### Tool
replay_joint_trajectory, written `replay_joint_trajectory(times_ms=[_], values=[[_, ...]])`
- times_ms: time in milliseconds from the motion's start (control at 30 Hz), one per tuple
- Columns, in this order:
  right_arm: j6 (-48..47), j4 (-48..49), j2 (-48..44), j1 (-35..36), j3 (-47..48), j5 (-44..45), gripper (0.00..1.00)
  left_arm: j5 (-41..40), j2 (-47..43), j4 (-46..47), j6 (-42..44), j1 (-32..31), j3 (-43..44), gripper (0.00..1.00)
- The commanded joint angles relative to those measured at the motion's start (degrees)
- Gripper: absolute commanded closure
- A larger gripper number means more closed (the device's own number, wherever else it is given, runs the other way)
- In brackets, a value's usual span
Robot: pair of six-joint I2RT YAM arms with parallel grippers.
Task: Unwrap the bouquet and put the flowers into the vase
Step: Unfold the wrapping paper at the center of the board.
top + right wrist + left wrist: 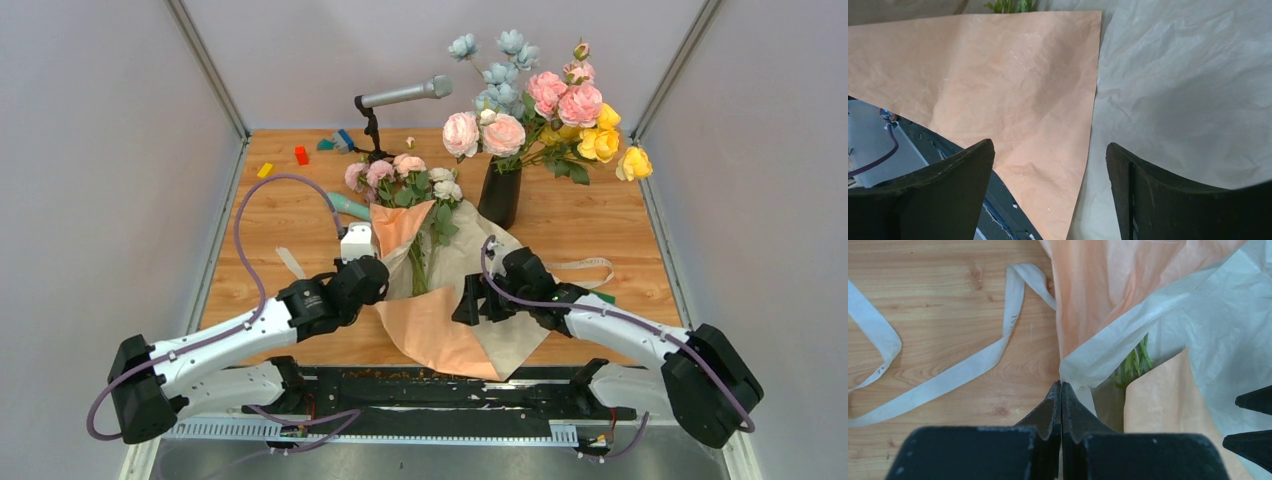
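"So, starting nearest the arm bases: what are the hands doing?"

"The left hand [1061,390] is closed tight, and its tips pinch a beige fold of the wrapping paper [440,325], to the near-left of the vase [500,195]. The right hand [1049,144] is spread wide above the paper on the vase's near side, with nothing between its fingers."

"And the bouquet?"

"The paper lies opened out on the table [290,215], with both its peach and beige sides showing. It reaches from the near edge almost to the vase's foot. The flowers [405,180] lie on it with their stems toward the arms, and their pink and cream heads are just left of the vase."

"The ribbon?"

"The cream ribbon [948,380] lies loose on the wood, further to the vase's near-left than the paper."

"And the vase itself?"

"It stands upright and holds large pink, pale blue and yellow blooms [560,105]. Behind it to the left is a microphone [405,93] on a small stand. Further left of that are a red block [301,155] and a yellow block [265,169]."
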Motion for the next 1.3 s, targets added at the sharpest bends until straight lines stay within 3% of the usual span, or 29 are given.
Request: replay_joint_trajectory(times_ms=[0, 433, 700, 767, 833, 900, 1100, 1267], values=[[1.27, 4.53, 3.48, 3.61, 0.53, 4.88, 0.18, -3.69, -3.49, -3.46, -4.36, 0.91, -1.02, 1.0], [5.86, 7.31, 10.49, 11.09, 2.83, 15.13, 0.28, -5.61, -13.68, -13.38, -18.05, 0.95, -7.94, 1.0], [6.82, 7.31, 12.44, 12.56, 3.84, 16.76, 0.3, -5.24, -20.41, -18.93, -23.03, 0.94, -9.71, 0.88], [6.72, 7.31, 12.15, 12.72, 4.06, 16.77, 0.3, -5.04, -21.64, -20.39, -21.5, 0.94, -8.38, 0.75], [6.46, 7.03, 11.69, 12.71, 4.39, 16.8, 0.3, -4.24, -22.36, -21.6, -19.26, 1.14, -6.26, 0.53], [6.13, 6.12, 11.25, 12.73, 4.82, 17.33, 0.3, -3.23, -22.19, -23.11, -16.58, 1.49, -3.23, 0.39], [4.55, 3.82, 10.03, 12.68, 5.86, 18.66, 0.3, -0.31, -17.77, -26.11, -7.02, 3.58, 8.55, 0.12], [4.4, 4.25, 10.84, 12.73, 6.13, 18.6, 0.3, 10.29, -10.21, -16.64, 2.59, 4.89, 15.35, 0.01]])
